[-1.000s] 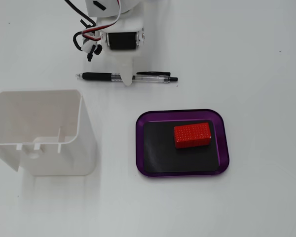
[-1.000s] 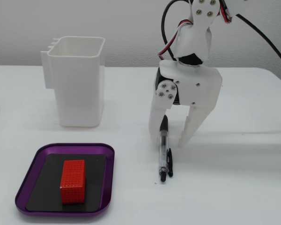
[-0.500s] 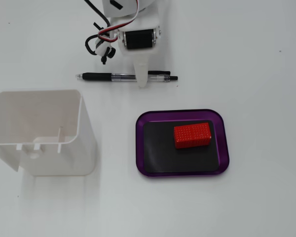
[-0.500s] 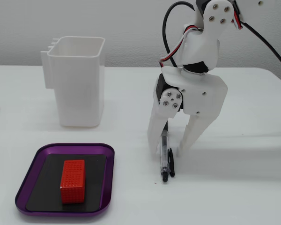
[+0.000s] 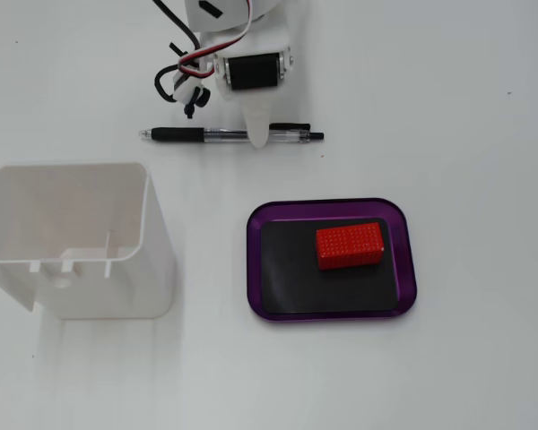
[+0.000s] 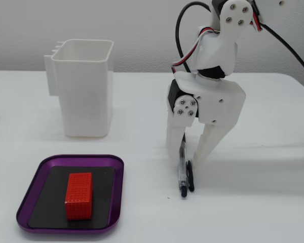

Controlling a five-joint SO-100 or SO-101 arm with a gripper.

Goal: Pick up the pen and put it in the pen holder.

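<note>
One pen [image 5: 224,135], one white pen holder [image 6: 86,93], one purple tray [image 6: 35,177] with one red block [image 6: 79,195]. The gripper [image 6: 187,161] points straight down over the pen lying flat right of the holder, jaws open, a finger either side.

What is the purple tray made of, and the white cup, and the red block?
Tray: probably metal, since its purple rim shines; a matte black liner lies inside. Cup: looks like plastic, smooth, slightly see-through white walls. Red block: likely plastic, with a dotted, bumpy surface, though the texture could be something else.
</note>
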